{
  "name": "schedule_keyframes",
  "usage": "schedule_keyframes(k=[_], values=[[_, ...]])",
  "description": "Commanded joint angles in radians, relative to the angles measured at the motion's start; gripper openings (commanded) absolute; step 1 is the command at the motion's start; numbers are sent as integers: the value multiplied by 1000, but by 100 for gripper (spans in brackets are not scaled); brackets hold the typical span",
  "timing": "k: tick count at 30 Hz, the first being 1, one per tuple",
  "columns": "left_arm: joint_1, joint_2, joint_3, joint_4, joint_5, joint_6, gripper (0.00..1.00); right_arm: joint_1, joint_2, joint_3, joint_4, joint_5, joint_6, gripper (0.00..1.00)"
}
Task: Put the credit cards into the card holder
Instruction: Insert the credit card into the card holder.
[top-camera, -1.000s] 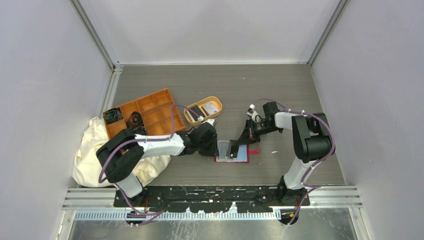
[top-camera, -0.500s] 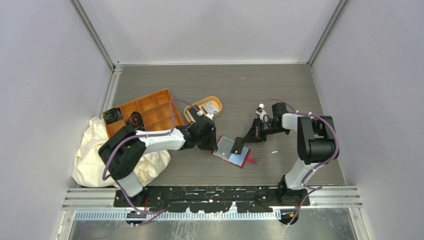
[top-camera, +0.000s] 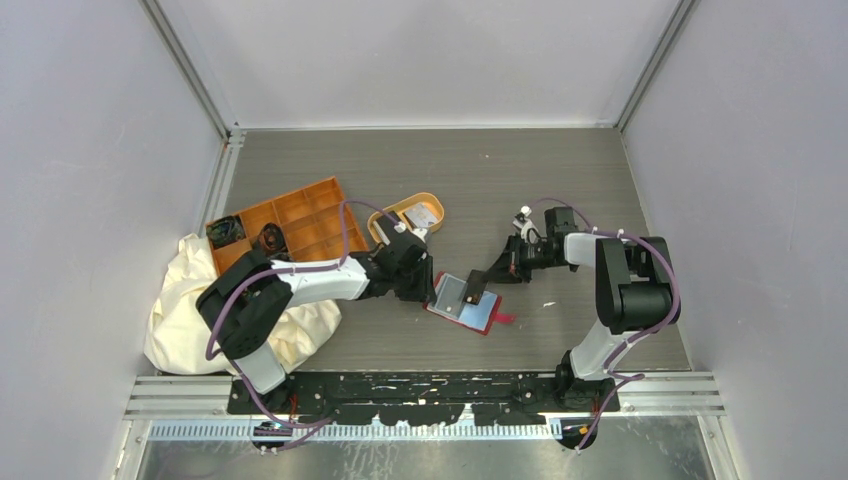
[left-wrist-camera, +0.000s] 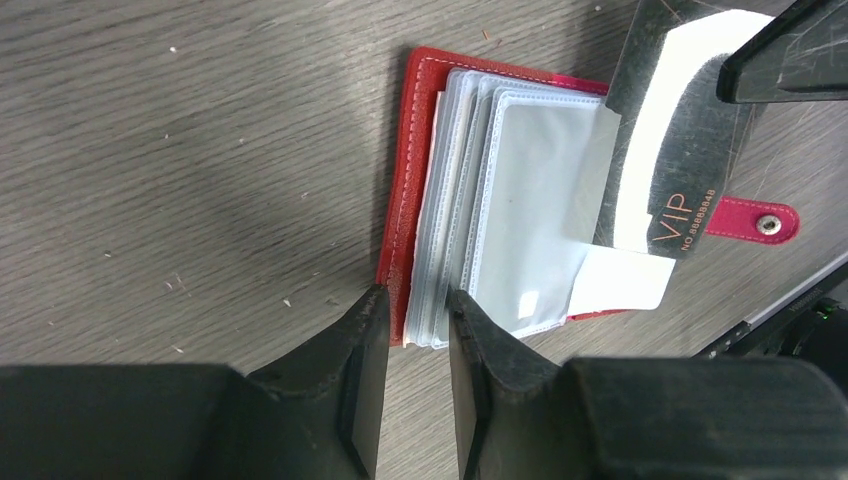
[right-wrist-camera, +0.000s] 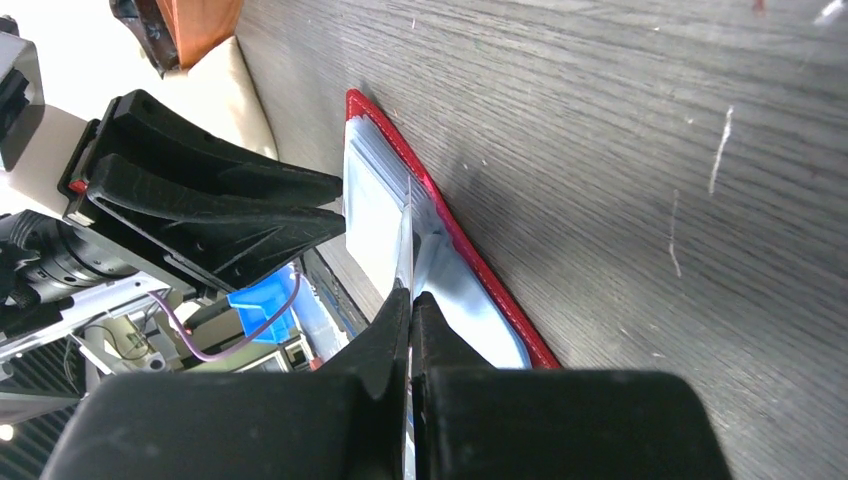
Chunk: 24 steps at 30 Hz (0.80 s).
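The red card holder (top-camera: 482, 317) lies open on the table between the arms, its grey-clear sleeves (left-wrist-camera: 520, 200) facing up and its snap tab (left-wrist-camera: 755, 220) pointing right. My left gripper (left-wrist-camera: 415, 320) is shut on the card holder's near left corner, with the red cover (left-wrist-camera: 410, 150) and the sleeve stack between its fingers. My right gripper (right-wrist-camera: 410, 295) is shut on a black credit card (left-wrist-camera: 690, 130) marked VIP. That card is tilted, and its lower edge rests on the top sleeve. In the top view the left gripper (top-camera: 428, 288) and right gripper (top-camera: 497, 272) flank the holder.
A tan oval dish (top-camera: 383, 232) with more cards (top-camera: 423, 215) sits behind the left gripper. An orange compartment tray (top-camera: 290, 225) stands at the left, with a cream cloth (top-camera: 185, 300) in front of it. Grey walls close in the table.
Over the last second the card holder turned. My right gripper swung with the black card and stays over the sleeves.
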<state>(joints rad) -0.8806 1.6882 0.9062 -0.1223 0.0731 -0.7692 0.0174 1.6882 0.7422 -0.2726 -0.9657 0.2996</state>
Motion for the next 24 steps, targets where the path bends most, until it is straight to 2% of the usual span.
schedule_keyframes(k=[1, 13, 20, 24], values=[[0, -11, -10, 30, 37, 10, 30, -4, -41, -23, 13, -3, -3, 1], [1, -55, -11, 38, 6, 24, 33, 64, -26, -20, 4, -38, -19, 4], [0, -238, -122, 112, -40, 93, 37, 67, -12, -22, 16, -35, -5, 5], [-9, -335, -196, 211, 56, 223, 37, 68, -8, -31, 29, -37, 8, 7]])
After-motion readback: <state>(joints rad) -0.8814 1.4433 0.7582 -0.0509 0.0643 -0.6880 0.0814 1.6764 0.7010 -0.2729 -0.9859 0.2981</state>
